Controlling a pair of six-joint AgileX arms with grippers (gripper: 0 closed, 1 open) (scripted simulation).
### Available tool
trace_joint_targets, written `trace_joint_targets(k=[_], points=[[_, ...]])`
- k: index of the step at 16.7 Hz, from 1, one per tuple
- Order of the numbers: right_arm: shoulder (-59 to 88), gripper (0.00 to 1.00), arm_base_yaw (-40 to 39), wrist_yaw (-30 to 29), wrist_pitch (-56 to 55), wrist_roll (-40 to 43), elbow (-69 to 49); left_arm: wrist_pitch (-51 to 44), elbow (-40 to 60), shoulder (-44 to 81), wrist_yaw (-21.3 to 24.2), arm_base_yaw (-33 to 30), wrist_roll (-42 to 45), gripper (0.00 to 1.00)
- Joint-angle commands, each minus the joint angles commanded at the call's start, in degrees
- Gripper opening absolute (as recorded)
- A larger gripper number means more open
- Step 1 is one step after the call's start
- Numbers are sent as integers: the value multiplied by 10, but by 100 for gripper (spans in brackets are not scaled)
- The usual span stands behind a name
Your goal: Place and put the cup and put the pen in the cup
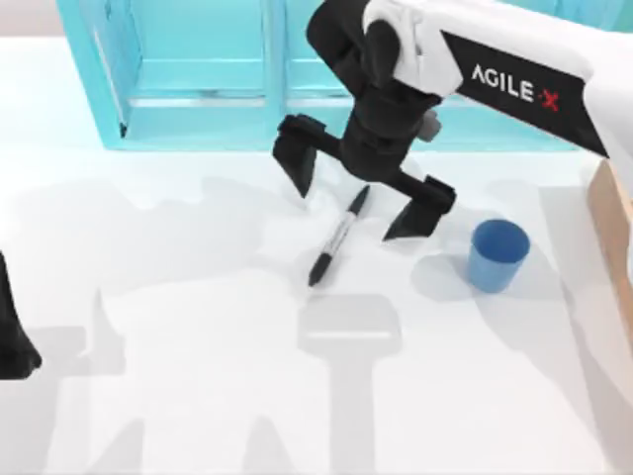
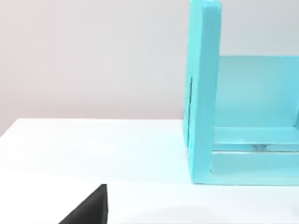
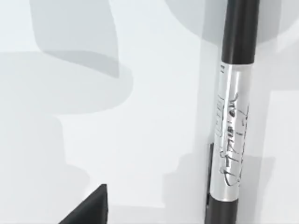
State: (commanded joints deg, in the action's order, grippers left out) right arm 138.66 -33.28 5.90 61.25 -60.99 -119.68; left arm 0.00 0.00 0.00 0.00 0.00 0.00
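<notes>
Fingers (image 1: 297,163) of the right gripper (image 1: 354,196) are spread wide and released, one on each side of the pen's far end, hanging above it without touching. Largest in the scene is the white tabletop (image 1: 198,396), carrying one of each item: one turquoise shelf unit (image 1: 198,74), one wooden piece (image 1: 615,237), one cup (image 1: 497,254) and one pen (image 1: 337,237). Next in size, the shelf unit stands along the far edge behind the gripper, its open compartments facing the tabletop; the left wrist view shows its side wall (image 2: 203,93) standing upright on the white surface. My right arm (image 1: 495,69) reaches in from the top view's upper right, wrist turned down over the middle of the tabletop. My left arm (image 1: 12,332) sits parked at the left edge; whether its fingers are apart, I cannot tell. At the right edge is the wooden piece. Upright and open-topped, the blue cup stands near the right finger, well apart from the pen. Smallest is the black pen, flat and diagonal at the centre; the right wrist view shows its grey-white label (image 3: 231,135) close below.
</notes>
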Motion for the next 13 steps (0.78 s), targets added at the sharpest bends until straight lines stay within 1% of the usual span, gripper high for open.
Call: trace_joint_targets(k=[4, 9, 13], points=[[52, 100, -8, -2, -92, -8, 32, 0, 0, 0, 0, 0, 0, 100], [66, 100, -10, -3, -110, -11, 40, 0, 0, 0, 0, 0, 0, 100], [66, 70, -10, -3, -110, -11, 40, 0, 0, 0, 0, 0, 0, 100]])
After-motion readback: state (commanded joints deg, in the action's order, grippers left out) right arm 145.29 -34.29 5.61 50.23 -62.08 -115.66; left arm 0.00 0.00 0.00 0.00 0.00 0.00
